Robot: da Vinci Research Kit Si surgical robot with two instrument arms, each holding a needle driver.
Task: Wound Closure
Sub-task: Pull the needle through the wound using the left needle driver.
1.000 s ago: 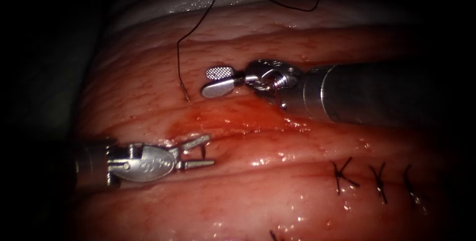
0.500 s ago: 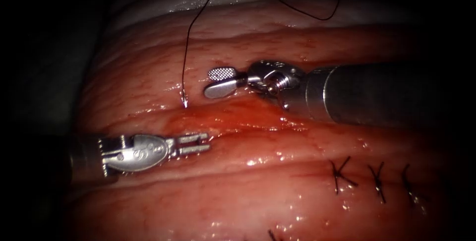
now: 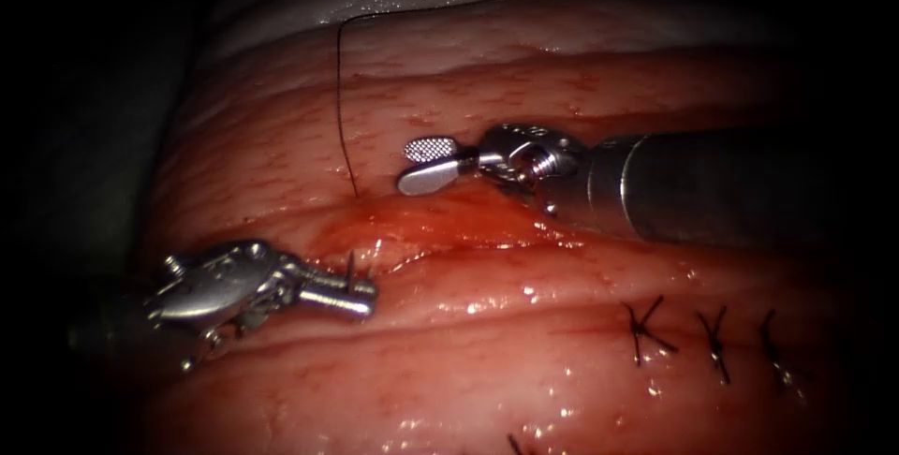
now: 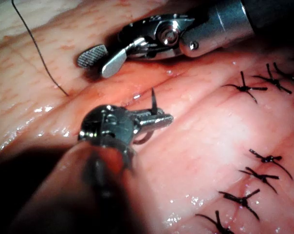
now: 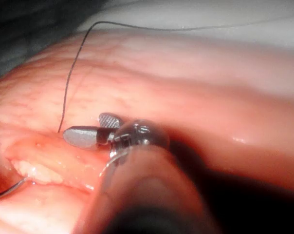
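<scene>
**A:** Starting with the biggest thing: the wet, pinkish-red slab of tissue with its long cut running across, and red fluid pooled along that cut. What has changed?

**B:** A second ago the left arm's silver claw stood spread and empty at the cut; now it has closed on the thin curved steel needle. The needle's point stands up just above that claw, and in the left wrist view the curve bows out beneath it, so the grip is a little behind the point. The black thread has gone from a slack loop to a straighter line that enters the tissue beyond the cut.

**A:** Meaning?

**B:** I judge the needle has come up through the near edge and is now secured at its leading end.

**A:** And the right arm's steel claw?

**B:** Spread wide, holding nothing, beyond the cut and well apart from the needle. The thread's entry point lies just beside its tips.

**A:** Smaller things?

**B:** Black knotted stitches sit far off toward the right arm's shaft.
</scene>
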